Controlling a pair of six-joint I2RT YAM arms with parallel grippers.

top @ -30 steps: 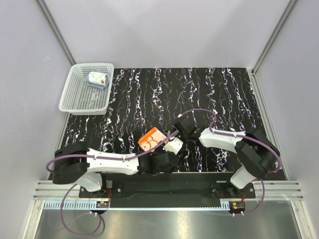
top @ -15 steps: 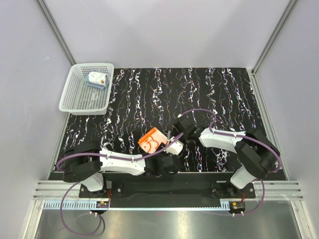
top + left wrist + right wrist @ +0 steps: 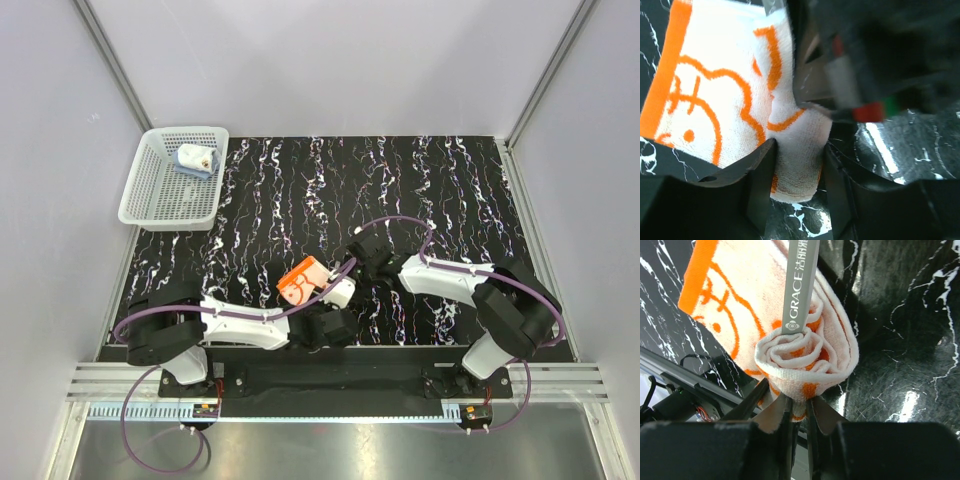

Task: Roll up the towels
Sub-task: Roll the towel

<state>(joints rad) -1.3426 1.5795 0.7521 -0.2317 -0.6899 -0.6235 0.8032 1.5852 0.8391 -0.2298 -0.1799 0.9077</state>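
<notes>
The white towel [image 3: 303, 277] with orange print lies partly rolled near the table's front middle, its flat part spread to the left. In the right wrist view its spiral end [image 3: 807, 357] faces me, and my right gripper [image 3: 799, 401] is shut on the lower edge of that roll. A grey label [image 3: 801, 287] hangs over the roll. In the left wrist view the other end of the roll [image 3: 799, 167] sits between my left gripper's [image 3: 799, 176] fingers [image 3: 758, 172], which press against both its sides. The light blue towel [image 3: 194, 160] lies rolled in the basket.
The white perforated basket [image 3: 160, 205] stands at the far left, on the black marbled mat [image 3: 430, 190]. Both arms meet over the towel near the front edge, with purple cables looping above them. Grey walls close in the sides and back.
My left gripper's jaws have narrowed onto the roll's end, and the left arm has shifted slightly. The right gripper has kept its grip in place.
</notes>
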